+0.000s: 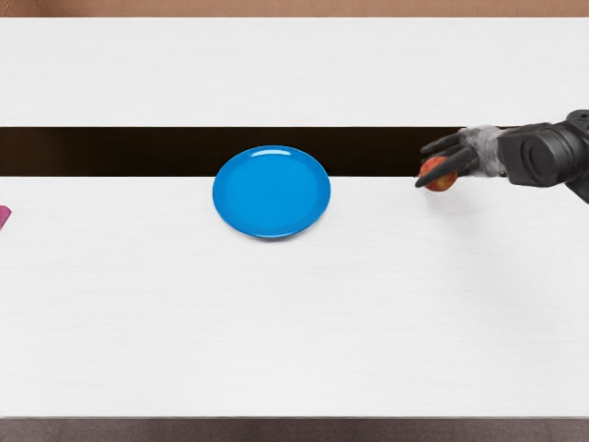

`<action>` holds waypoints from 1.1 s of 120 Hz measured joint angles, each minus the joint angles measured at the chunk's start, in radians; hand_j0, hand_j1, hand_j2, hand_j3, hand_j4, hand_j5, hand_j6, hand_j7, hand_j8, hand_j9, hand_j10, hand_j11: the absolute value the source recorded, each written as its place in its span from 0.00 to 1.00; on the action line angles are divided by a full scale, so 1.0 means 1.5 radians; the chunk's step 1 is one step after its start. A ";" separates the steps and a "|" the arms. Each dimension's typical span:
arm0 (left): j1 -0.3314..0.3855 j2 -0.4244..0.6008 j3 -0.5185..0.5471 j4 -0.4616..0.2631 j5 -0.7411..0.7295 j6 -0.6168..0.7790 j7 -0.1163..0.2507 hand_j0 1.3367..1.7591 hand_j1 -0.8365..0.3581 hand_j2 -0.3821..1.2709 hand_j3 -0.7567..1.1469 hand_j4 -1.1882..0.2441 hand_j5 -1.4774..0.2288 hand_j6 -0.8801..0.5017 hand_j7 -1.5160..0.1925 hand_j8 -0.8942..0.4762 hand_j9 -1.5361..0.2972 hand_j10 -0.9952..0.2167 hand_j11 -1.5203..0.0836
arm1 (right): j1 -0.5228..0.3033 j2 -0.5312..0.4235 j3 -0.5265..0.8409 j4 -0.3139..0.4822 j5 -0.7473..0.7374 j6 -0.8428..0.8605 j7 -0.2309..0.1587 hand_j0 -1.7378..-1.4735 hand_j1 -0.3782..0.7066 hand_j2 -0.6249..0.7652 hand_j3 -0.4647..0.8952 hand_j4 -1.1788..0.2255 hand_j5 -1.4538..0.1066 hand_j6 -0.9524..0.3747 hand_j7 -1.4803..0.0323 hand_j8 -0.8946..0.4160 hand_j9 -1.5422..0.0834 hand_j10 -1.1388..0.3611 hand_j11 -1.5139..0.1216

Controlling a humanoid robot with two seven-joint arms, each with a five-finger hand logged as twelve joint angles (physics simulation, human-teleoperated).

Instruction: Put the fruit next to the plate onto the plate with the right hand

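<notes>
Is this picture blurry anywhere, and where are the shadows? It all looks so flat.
Head view: soft, even light, no glare on the white table; the blue plate is crisp; the right hand around the fruit looks slightly smeared at its edges, casting only a pale shadow.

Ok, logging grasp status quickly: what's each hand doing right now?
Left hand: not in view.
Right hand: closed around the fruit.

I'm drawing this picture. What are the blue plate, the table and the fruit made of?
Blue plate: probably plastic, evenly coloured, with a soft sheen at the rim.
Table: white with faint streaks, maybe painted wood or laminate, matte.
Fruit: smooth red-orange skin, partly hidden by the right hand.
</notes>
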 joint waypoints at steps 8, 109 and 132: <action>0.000 0.000 0.000 0.000 0.000 0.000 0.000 0.76 0.98 0.23 0.40 0.82 0.86 0.63 0.88 0.65 0.83 0.81 0.94 | -0.040 -0.001 0.100 -0.002 0.025 0.087 0.000 0.35 0.53 0.64 0.34 0.23 0.27 0.28 0.27 0.39 0.30 0.48 0.26; 0.000 0.000 0.000 0.000 0.000 0.000 0.000 0.76 0.98 0.23 0.40 0.82 0.86 0.63 0.88 0.65 0.83 0.81 0.94 | 0.005 0.254 0.204 -0.136 -0.030 0.180 0.001 0.32 0.21 0.51 0.34 0.62 0.69 0.56 0.72 0.58 0.71 0.69 0.68; 0.004 0.000 0.000 0.000 0.000 0.000 0.000 0.76 0.98 0.23 0.40 0.82 0.86 0.63 0.88 0.65 0.83 0.81 0.94 | -0.054 -0.088 0.216 -0.003 0.130 0.310 0.001 0.31 0.12 0.47 0.34 0.74 0.82 0.65 0.86 0.63 0.84 0.72 0.82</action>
